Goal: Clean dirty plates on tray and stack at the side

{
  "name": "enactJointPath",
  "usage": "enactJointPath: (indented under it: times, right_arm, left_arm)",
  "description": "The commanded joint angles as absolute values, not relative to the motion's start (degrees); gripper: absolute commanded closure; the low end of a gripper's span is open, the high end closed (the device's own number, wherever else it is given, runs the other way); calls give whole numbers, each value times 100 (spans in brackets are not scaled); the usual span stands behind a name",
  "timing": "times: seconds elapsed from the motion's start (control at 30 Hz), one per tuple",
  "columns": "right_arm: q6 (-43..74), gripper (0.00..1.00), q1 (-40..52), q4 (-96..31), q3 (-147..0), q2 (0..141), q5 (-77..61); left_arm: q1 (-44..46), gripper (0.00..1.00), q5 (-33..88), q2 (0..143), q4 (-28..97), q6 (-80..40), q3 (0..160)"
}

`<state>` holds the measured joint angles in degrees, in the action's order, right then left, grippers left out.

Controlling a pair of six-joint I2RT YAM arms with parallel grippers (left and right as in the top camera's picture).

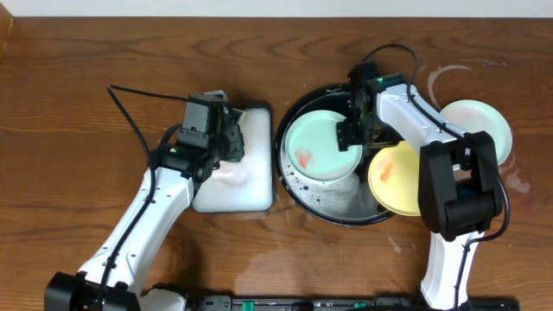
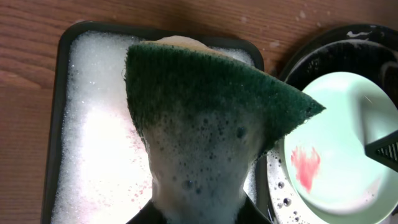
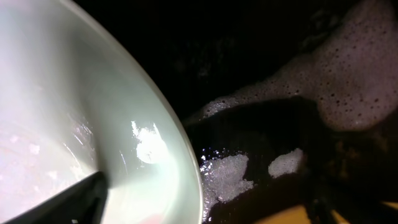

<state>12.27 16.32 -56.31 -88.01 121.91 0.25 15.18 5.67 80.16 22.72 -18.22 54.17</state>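
The right end effector [image 1: 352,131] is open at the rim of a smeared mint plate [image 1: 315,147] in the black tray [image 1: 298,197]. The left end effector [image 1: 229,134] clamps a sudsy sponge [image 2: 205,106] over the white tray [image 1: 233,194]. A second mint plate [image 1: 479,125] sits on the counter [image 1: 86,52].

Right arm [image 1: 410,112] lies across the tray [image 1: 315,206], between mint plate [image 1: 320,147] and yellow plate [image 1: 393,180]. Open table [image 1: 69,112] far left.
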Motion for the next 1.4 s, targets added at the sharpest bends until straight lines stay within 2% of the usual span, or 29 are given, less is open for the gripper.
enactJointPath:
  times: [0.0, 0.93, 1.13, 1.37]
  right_arm:
    - [1212, 1, 1660, -5623, -8757, 12265, 126]
    - [1212, 1, 1660, -5614, -8757, 12265, 126]
    - [1212, 1, 1660, -5614, -8757, 12265, 126]
    - [1212, 1, 1660, -5614, -8757, 12265, 126]
  left_arm:
    - [1531, 93, 604, 8031, 2294, -1876, 5470]
    - [1531, 92, 727, 8038, 2377, -2073, 5470]
    - [1758, 92, 1848, 8084, 2401, -2156, 5463]
    - [1909, 93, 1835, 7756, 2764, -2171, 6152]
